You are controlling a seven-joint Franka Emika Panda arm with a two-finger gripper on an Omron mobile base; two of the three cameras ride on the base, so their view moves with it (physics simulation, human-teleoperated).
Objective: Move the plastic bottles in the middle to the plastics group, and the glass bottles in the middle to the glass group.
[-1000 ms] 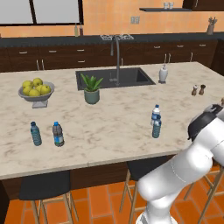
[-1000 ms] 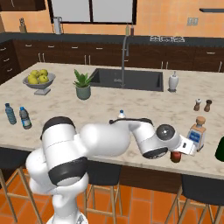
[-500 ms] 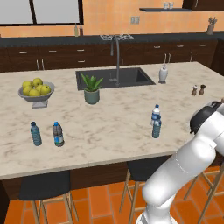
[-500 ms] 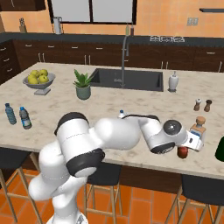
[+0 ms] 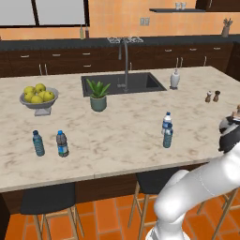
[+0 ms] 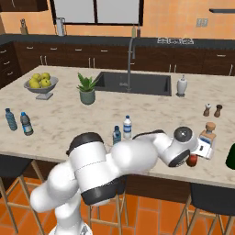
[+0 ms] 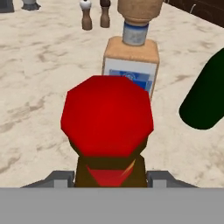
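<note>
Hand view: brown glass bottle [image 7: 109,131] with red top is gripped between the fingers [image 7: 61,178], with the pale blue-labelled bottle [image 7: 131,61] just beyond at 12 o'clock on the bench [image 7: 39,87]. Right base view: two water bottles [image 6: 124,131] are stood mid-bench, at 9 o'clock from the gripper [image 6: 192,160].

Even, bright, rendered light covers the tabletop [image 5: 122,126]; shadows are faint and soft, no glare shows, and edges look slightly pixelated, coarsest just ahead of the end effector.

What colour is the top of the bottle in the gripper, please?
Red top on the brown bottle, clearest in the hand view.
</note>
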